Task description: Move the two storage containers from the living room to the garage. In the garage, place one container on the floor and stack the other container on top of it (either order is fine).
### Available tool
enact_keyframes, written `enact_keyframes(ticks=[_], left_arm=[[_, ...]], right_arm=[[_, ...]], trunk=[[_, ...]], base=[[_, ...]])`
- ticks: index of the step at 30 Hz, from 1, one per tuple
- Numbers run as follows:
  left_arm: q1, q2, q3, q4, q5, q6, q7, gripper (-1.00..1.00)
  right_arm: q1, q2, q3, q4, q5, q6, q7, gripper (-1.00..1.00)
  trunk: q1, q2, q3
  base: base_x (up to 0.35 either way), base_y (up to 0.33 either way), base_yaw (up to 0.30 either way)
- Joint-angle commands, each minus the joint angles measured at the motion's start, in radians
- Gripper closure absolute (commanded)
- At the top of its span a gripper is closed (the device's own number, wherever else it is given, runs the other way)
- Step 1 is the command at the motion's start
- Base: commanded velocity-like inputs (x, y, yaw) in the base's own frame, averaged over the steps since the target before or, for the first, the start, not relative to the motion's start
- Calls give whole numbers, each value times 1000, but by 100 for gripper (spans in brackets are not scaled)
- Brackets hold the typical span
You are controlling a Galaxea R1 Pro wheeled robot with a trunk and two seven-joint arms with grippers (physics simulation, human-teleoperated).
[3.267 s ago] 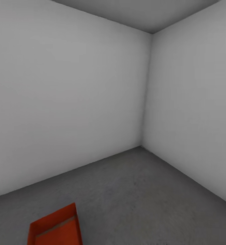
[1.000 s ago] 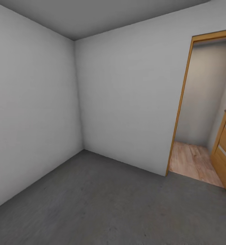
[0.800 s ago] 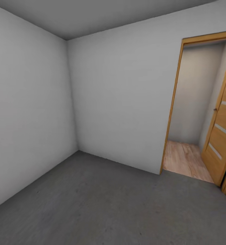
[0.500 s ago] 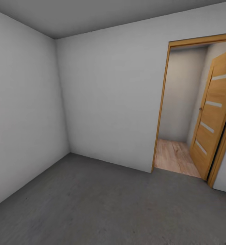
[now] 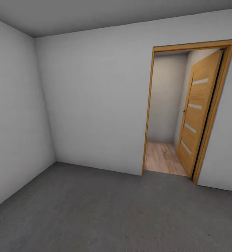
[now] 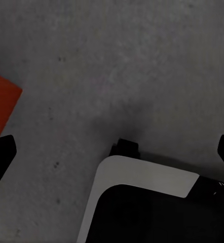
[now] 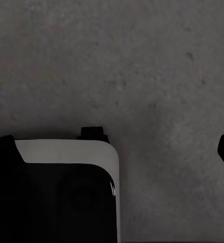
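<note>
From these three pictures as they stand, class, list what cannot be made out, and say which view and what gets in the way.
- Orange-red storage container: the left wrist view's edge cuts it to one corner; its contents can't be told.
- Room beyond the wooden-framed doorway: in the head view, the white wall and the open wooden door hide most of it.
- Left gripper and right gripper: picture edges cut off both sets of fingertips.

The doorway (image 5: 171, 112) stands right of the wall corner (image 5: 42, 101). Its door (image 5: 196, 112) swings away beyond the floor (image 5: 105, 213).
</note>
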Motion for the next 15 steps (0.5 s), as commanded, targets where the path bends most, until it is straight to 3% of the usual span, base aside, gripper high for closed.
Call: enact_keyframes(ticks=[1, 15], left_arm=[[0, 0, -9, 0, 8, -1, 2, -100], [0, 0, -8, 0, 8, -1, 2, -100]], right_arm=[[-2, 0, 8, 3, -8, -6, -1, -100], [-2, 0, 8, 3, -8, -6, -1, -100]], trunk=[[0, -1, -1], [0, -1, 6]], base=[[0, 0, -278], [0, 0, -279]])
